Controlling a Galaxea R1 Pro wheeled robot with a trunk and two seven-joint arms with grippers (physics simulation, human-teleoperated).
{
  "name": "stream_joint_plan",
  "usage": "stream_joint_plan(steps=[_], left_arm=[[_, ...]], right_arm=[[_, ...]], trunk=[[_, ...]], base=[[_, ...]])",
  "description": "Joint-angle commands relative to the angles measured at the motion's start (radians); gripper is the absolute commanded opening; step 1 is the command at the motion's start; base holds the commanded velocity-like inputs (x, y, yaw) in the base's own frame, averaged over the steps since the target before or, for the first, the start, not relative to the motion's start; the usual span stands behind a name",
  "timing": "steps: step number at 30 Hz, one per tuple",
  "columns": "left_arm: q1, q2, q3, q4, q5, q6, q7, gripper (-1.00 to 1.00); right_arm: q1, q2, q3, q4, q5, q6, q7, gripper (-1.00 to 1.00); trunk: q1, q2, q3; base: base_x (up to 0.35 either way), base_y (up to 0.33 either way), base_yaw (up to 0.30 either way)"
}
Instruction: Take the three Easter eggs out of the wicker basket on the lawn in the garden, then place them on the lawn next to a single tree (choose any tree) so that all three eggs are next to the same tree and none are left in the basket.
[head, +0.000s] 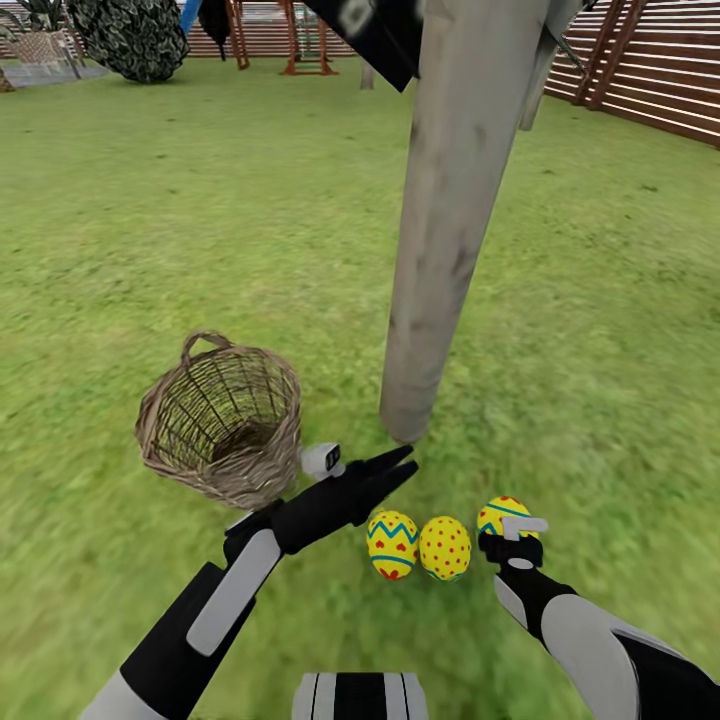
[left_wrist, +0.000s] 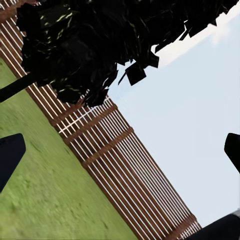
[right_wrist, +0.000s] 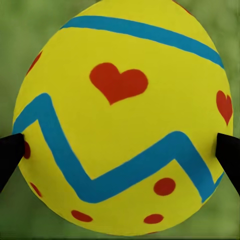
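Note:
The wicker basket (head: 220, 420) stands upright on the lawn (head: 200, 220), its inside showing no egg. Two Easter eggs rest on the grass near the foot of the pale tree trunk (head: 450, 220): a blue-zigzag one (head: 392, 545) and a red-dotted one (head: 445, 548). My left gripper (head: 402, 470) hovers open just left of them, holding nothing. My right gripper (head: 508, 535) is shut on the third egg (head: 503, 515), low beside the other two. In the right wrist view that egg (right_wrist: 120, 120) sits between both fingertips (right_wrist: 10, 157), touching them.
A brown slat fence (head: 650, 80) runs along the back right, also seen in the left wrist view (left_wrist: 115, 150). A play frame (head: 300, 40) and a dark leafy mass (head: 130, 35) stand far back. Dark foliage (left_wrist: 90, 45) hangs overhead.

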Motion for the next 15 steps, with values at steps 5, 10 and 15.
stream_joint_plan(steps=[5, 10, 15], left_arm=[[-0.001, 0.001, -0.021, 0.000, 0.010, -0.021, 0.006, 1.00], [-0.001, 0.001, -0.022, 0.000, 0.009, -0.021, 0.007, 1.00], [-0.001, 0.001, -0.022, 0.000, 0.009, -0.021, 0.008, 1.00]], right_arm=[[-0.001, 0.000, -0.008, 0.002, 0.009, -0.003, -0.004, -1.00], [-0.001, -0.001, -0.009, 0.002, 0.009, -0.003, -0.003, -1.00], [-0.001, 0.004, -0.004, 0.002, 0.010, 0.000, -0.002, -1.00]], trunk=[[0.002, -0.001, -0.020], [0.004, -0.003, -0.039], [0.007, -0.004, -0.059]], base=[[0.000, 0.000, 0.000], [0.000, 0.000, 0.000], [0.000, 0.000, 0.000]])
